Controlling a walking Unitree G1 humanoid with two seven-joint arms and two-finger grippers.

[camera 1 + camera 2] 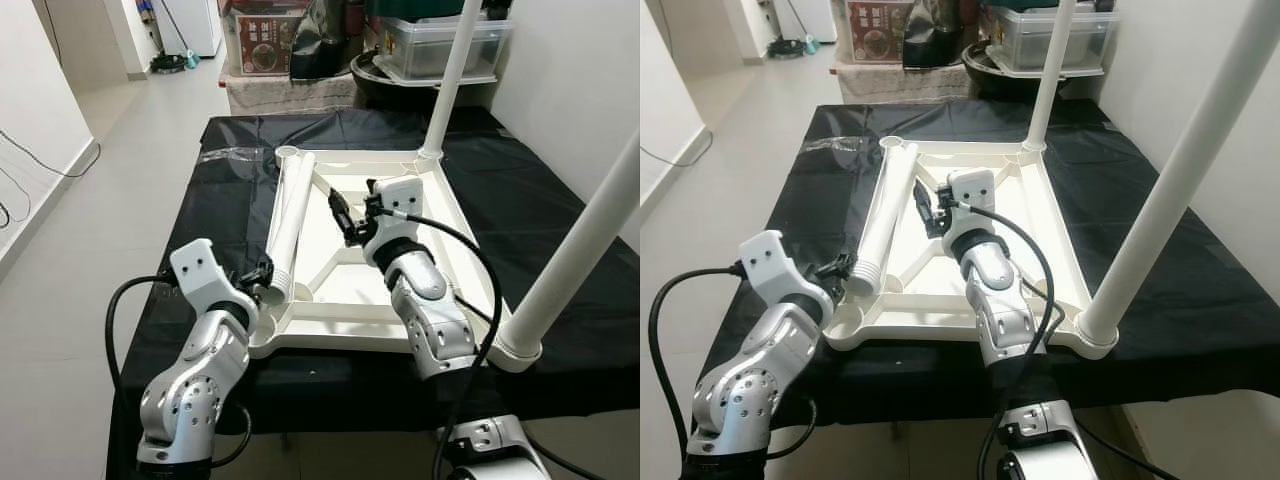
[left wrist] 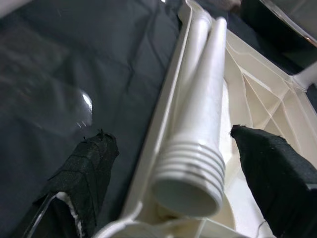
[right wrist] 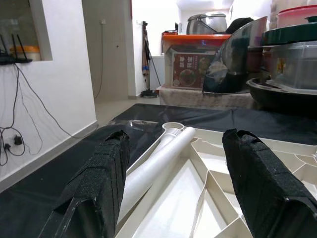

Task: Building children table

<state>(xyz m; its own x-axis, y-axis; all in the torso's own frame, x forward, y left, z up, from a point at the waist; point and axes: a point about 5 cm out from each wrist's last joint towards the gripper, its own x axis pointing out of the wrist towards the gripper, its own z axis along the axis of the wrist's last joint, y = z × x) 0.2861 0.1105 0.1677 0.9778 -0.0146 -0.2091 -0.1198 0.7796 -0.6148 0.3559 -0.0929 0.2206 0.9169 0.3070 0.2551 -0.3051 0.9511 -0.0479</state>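
Reaching with my left gripper (image 2: pixel 198 163) spread wide around the loose leg (image 1: pixel 290 225); it may roll off. Right gripper (image 1: pixel 345 215) is probably released too.

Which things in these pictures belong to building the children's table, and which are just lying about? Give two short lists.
Belonging to the job:
upturned white tabletop
two legs already standing in its corners, far and near
two loose legs lying along its left edge
left hand, open at a loose leg's threaded end
right hand, open over the tabletop

Just lying about:
storage boxes
pot
mop
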